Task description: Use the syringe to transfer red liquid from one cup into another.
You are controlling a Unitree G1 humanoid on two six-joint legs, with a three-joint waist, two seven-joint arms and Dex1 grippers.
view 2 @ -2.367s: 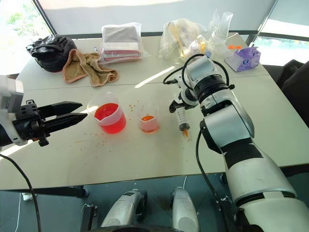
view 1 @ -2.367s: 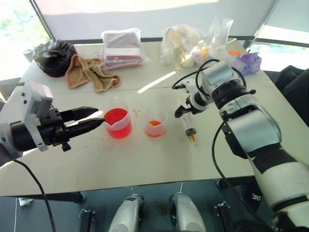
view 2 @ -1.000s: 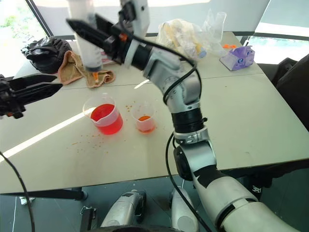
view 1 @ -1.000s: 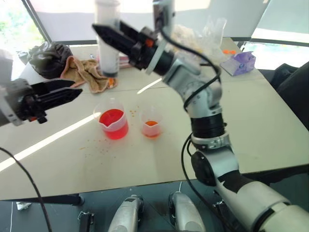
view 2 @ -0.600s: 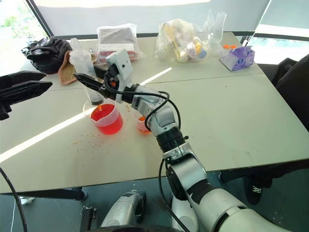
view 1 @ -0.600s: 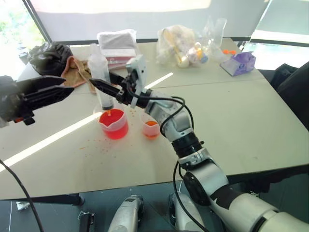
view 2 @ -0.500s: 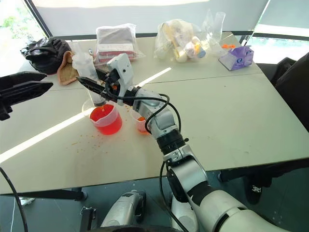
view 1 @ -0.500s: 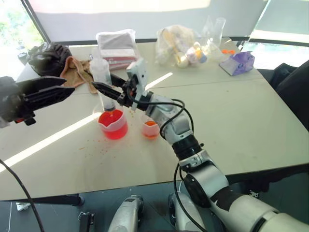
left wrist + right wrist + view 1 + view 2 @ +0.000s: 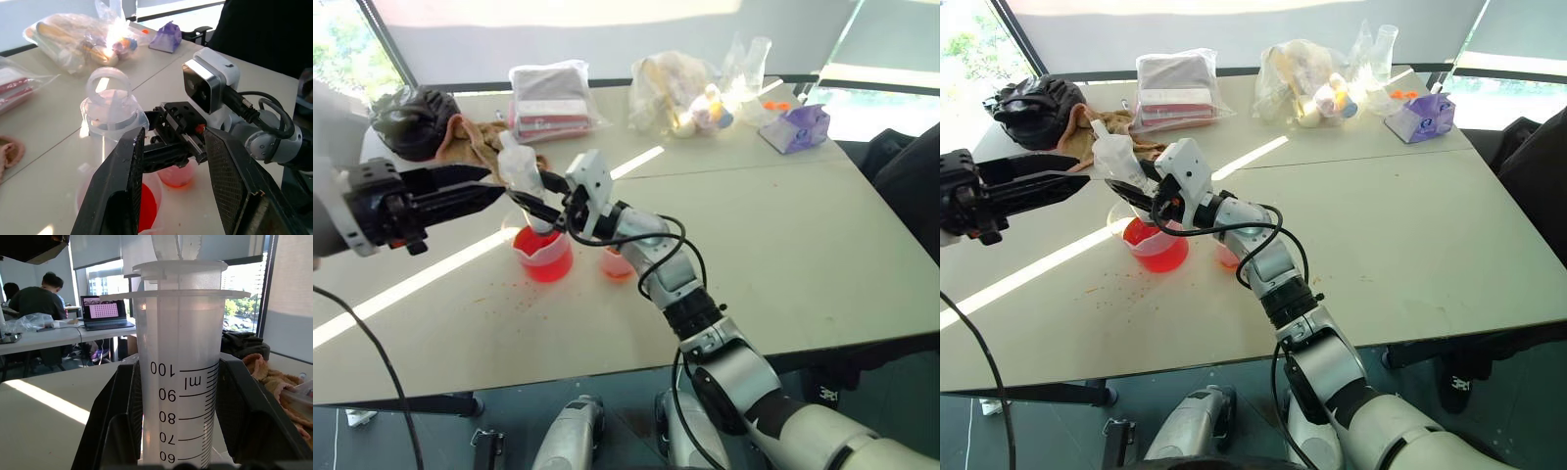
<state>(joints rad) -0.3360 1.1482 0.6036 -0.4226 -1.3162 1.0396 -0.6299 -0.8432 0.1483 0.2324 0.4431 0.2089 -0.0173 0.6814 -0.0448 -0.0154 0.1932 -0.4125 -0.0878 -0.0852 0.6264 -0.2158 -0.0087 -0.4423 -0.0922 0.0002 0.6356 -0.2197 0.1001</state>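
The syringe (image 9: pixel 522 179) stands tilted over the larger spouted cup (image 9: pixel 546 257), its lower end down inside the rim and hidden. My right gripper (image 9: pixel 544 203) is shut on its barrel (image 9: pixel 178 382), fingers (image 9: pixel 117 426) on either side. Red liquid (image 9: pixel 1157 245) fills that cup's lower part. The smaller cup (image 9: pixel 1228 257) with orange-red in it (image 9: pixel 177 177) sits just right of it, partly behind my right arm. My left gripper (image 9: pixel 497 182) is open, level, its tips close beside the white plunger (image 9: pixel 108 84). Its fingers (image 9: pixel 122 186) are beside the syringe without touching it.
Along the far side of the table (image 9: pixel 822 255) lie a black bag (image 9: pixel 416 113), a tan towel (image 9: pixel 475 142), a wrapped packet (image 9: pixel 553 98), a clear bag of items (image 9: pixel 680 88) and a purple tissue pack (image 9: pixel 798 127). Orange drops (image 9: pixel 509 294) speckle the surface near the cups.
My right gripper has brought the syringe down from high above the table into the larger cup. My left gripper has moved right, up to the plunger.
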